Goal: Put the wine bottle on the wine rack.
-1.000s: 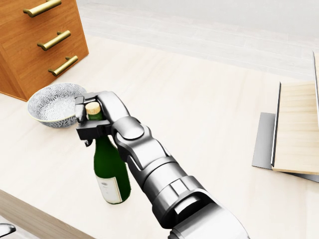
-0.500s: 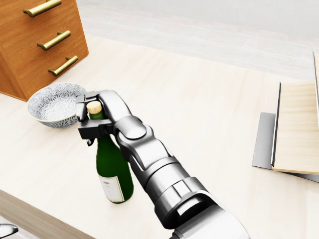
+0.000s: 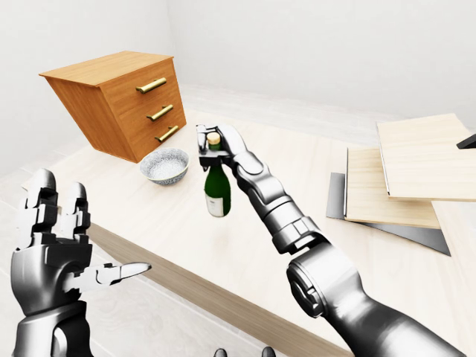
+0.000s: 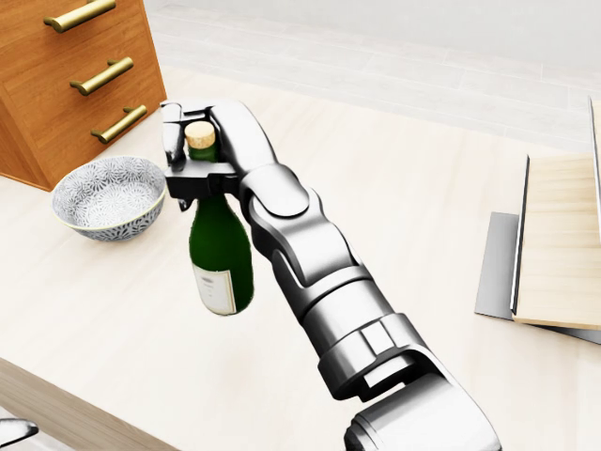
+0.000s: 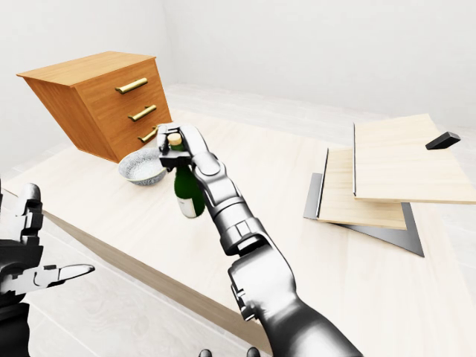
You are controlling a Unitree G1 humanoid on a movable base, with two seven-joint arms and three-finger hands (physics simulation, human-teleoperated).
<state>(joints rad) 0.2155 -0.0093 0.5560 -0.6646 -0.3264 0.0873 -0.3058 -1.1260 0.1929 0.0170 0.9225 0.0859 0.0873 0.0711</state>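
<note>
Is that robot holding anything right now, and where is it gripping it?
Yes: its right hand grips the dark green glass wine bottle by the neck, just under the cork. Its left hand holds nothing.

The head view looked steeply down, close on the table (image 4: 394, 216). Both eye views sat farther off, facing level across it toward the far wall (image 3: 312, 44). All three shared the drawer chest (image 3: 123, 100) at left and the stacked boards (image 5: 372, 186) at right.
</note>
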